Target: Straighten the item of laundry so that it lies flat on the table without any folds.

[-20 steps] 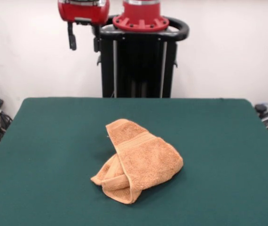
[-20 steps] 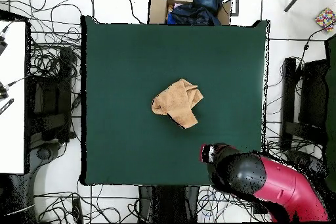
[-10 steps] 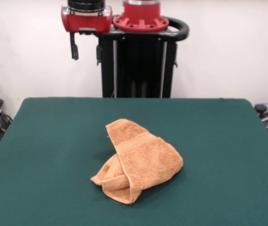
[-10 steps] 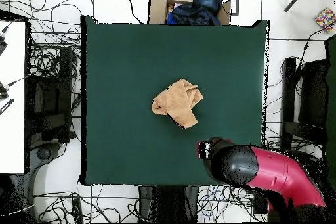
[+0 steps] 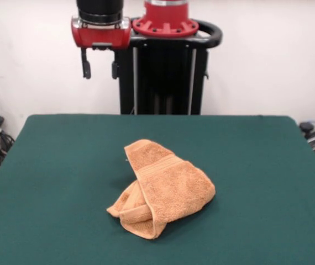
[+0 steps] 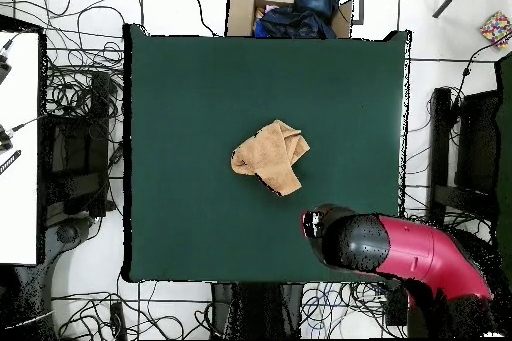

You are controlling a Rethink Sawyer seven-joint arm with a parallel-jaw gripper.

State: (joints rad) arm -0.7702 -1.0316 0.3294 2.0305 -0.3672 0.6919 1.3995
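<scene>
The orange-tan towel point(image 5: 162, 191) lies bunched near the middle of the dark green table point(image 5: 257, 165), folded over itself rather than spread flat. In the front view a broad flap with a flat woven band across it covers the top and right of the heap, and a rolled, doubled layer pokes out at the near left corner. Its far end rises to a rounded tip, and the right edge forms a soft bulge. In the overhead view the towel point(image 6: 270, 157) shows as a small crumpled patch close to the centre of the table point(image 6: 180, 87), with bare felt on every side.

The gripper point(image 5: 99, 62) hangs high above the far left part of the table, just left of the black pedestal point(image 5: 163, 77). Its two dark fingers point(image 5: 85, 63) point down with a clear gap between them, holding nothing, so the claw stands open. It is well apart from the towel and well above the table top. In the overhead view the red and black arm point(image 6: 400, 257) reaches over the table's edge nearest the robot's base, and the gripper point(image 6: 315, 223) sits over the felt there, apart from the towel
</scene>
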